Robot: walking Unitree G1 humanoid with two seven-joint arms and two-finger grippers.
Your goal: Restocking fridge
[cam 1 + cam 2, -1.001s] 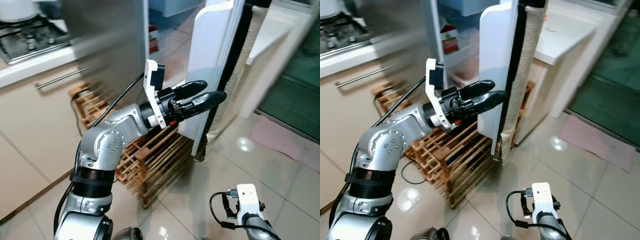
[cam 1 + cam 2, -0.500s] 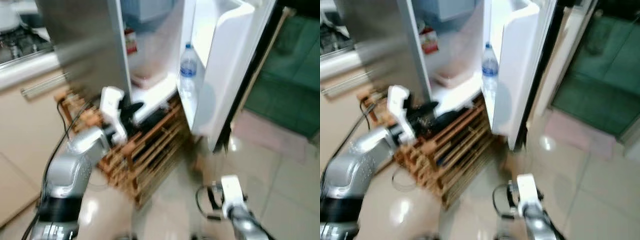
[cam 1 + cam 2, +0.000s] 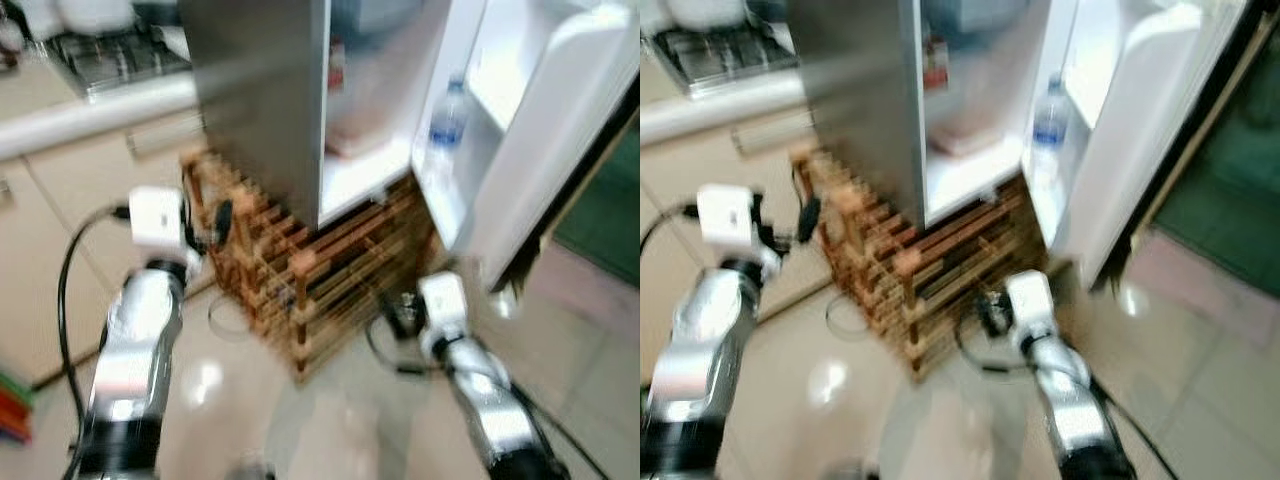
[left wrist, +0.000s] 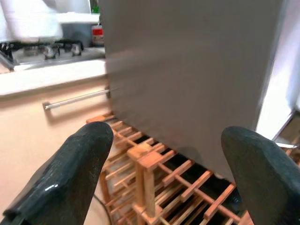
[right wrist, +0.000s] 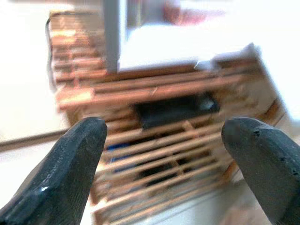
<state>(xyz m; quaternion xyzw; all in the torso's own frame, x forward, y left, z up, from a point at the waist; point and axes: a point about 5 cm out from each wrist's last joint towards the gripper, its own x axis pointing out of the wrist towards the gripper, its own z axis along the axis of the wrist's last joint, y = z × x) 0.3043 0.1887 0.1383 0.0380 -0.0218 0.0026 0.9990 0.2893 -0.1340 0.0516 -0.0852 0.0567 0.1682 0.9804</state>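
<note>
The fridge [image 3: 255, 100] has a grey steel side, and its white door [image 3: 560, 130] stands swung wide to the right. A clear water bottle [image 3: 447, 115] stands in the door shelf. Inside, a red carton [image 3: 336, 65] and a pinkish pack [image 3: 352, 140] sit on the shelves, both blurred. My left gripper [image 4: 166, 173] is open and holds nothing, facing the steel side and the wooden rack [image 3: 325, 265] below the fridge. My right gripper [image 5: 164, 164] is open too, pointing at the rack's slats from the front.
A stove [image 3: 105, 55] sits on the pale counter at the left, above cream cabinets with a bar handle [image 4: 77, 97]. A thin cable loop [image 3: 228, 318] lies on the glossy tiled floor. A dark green glass door stands behind the fridge door.
The fridge door has swung from partly open to wide open. My left gripper has left the door edge and drawn back to the left. My right arm has risen toward the rack. The camera has moved.
</note>
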